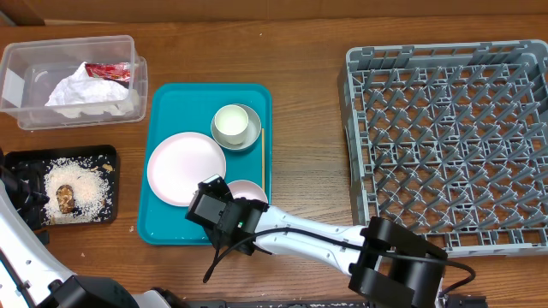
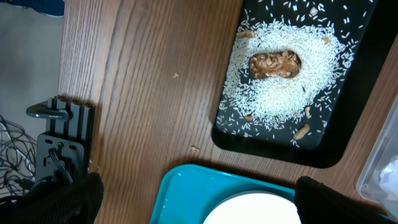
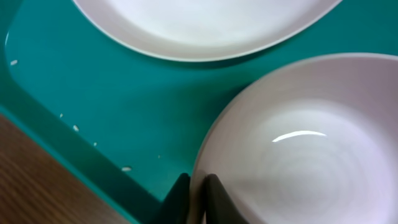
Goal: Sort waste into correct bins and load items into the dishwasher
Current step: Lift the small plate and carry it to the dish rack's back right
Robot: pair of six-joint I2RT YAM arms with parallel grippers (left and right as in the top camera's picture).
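**A:** What is the right claw (image 3: 196,194) doing?

**B:** Its jaws are together, clamped on the near rim of the small plate (image 3: 298,143), one finger either side of the lip as far as I can see. The plate lies flat at the near right of the teal tray (image 1: 167,103), just beside the large plate (image 1: 185,168).

**A:** And the other arm?

**B:** The left claw (image 2: 199,205) has its jaws wide apart and holds nothing. It hangs over the black tray, left of the teal tray.

**A:** How does the waste stand?

**B:** It looks sorted. The napkin (image 1: 81,94) and red wrapper (image 1: 107,72) lie in the clear tub (image 1: 26,68), far left. The rice (image 1: 84,181) and brown lump (image 1: 65,198) are in the black tray, near left.

**A:** So loading is the step in hand?

**B:** I'd say so, and only just begun. The dish rack (image 1: 445,137) on the right of the bench (image 1: 308,51) has no dishes in it. The bowl (image 1: 235,125) and wooden stick (image 1: 263,154) wait on the teal tray.

**A:** Next move?

**B:** Lift the small plate clear of the tray lip, carry it right, and stand it on edge between the pegs. A rim pinch is thin, so the plate may swing, and a slow lift seems wise
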